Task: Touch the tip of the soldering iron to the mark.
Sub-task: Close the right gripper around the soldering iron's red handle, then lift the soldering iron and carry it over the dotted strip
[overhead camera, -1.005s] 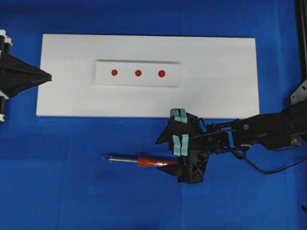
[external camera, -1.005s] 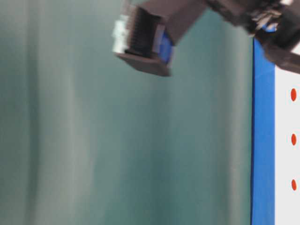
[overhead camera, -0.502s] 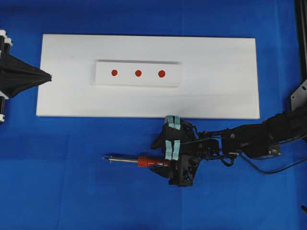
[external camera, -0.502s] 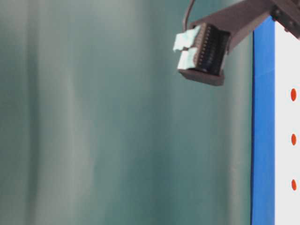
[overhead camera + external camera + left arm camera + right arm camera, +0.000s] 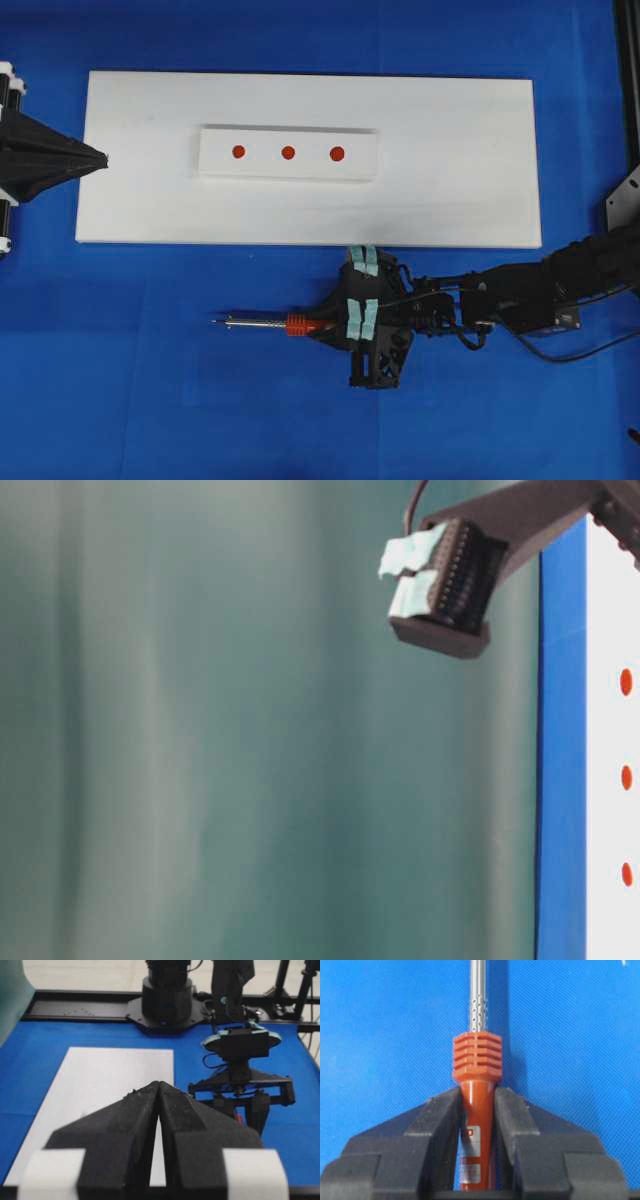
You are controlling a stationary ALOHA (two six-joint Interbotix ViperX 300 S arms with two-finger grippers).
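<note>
The soldering iron point(image 5: 295, 322) lies on the blue cloth in front of the white board, its tip point(image 5: 217, 321) pointing left. My right gripper point(image 5: 322, 326) is shut on its orange-red handle; in the right wrist view the fingers point(image 5: 442, 1110) press both sides of the handle point(image 5: 476, 1057) and the silver shaft runs out of the top edge. The mark point(image 5: 288, 153) is the middle red dot on the white block point(image 5: 262, 166), well away from the tip. My left gripper point(image 5: 100, 158) rests shut at the board's left edge, holding nothing point(image 5: 158, 1085).
The white board point(image 5: 450, 180) carries the block with two outer red dots point(image 5: 238, 152) point(image 5: 337, 153). The iron's black cord point(image 5: 560, 352) trails right under the right arm. In the table-level view the three dots point(image 5: 626, 777) show at the right edge.
The right gripper came down around the handle and closed on it. The iron shifted slightly toward the board. The left arm has not moved.
</note>
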